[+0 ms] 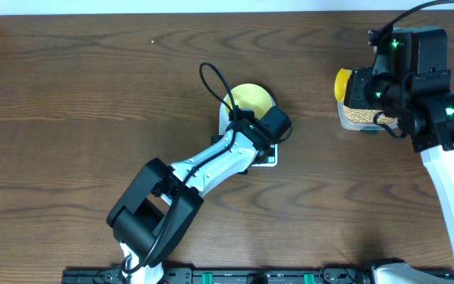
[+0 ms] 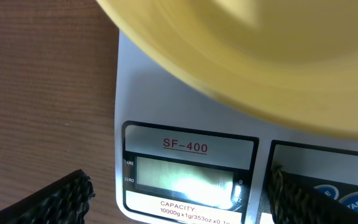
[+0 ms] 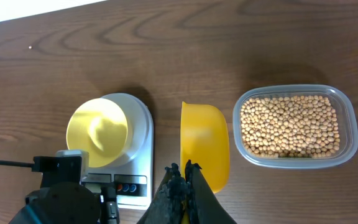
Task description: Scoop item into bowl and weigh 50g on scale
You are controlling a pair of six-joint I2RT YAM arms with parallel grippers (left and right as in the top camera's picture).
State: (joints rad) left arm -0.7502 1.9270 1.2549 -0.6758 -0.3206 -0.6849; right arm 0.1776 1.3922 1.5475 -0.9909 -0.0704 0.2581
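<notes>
While over scale [image 2: 166, 106], left arm [image 1: 211, 162] outstretched

A yellow scoop [image 3: 205, 143] beside a clear tub [image 3: 350, 130], over wooden table [image 3: 166, 50].

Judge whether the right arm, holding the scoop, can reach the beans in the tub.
Probably yes: the tub is lidless, its beans lie exposed beside the scoop, nothing between them.

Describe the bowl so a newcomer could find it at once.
On the brown wooden table, find the white scale near the middle. The bowl sits on it: round, pale yellow, empty, unlike the clear bean-filled tub and the brighter scoop.
</notes>
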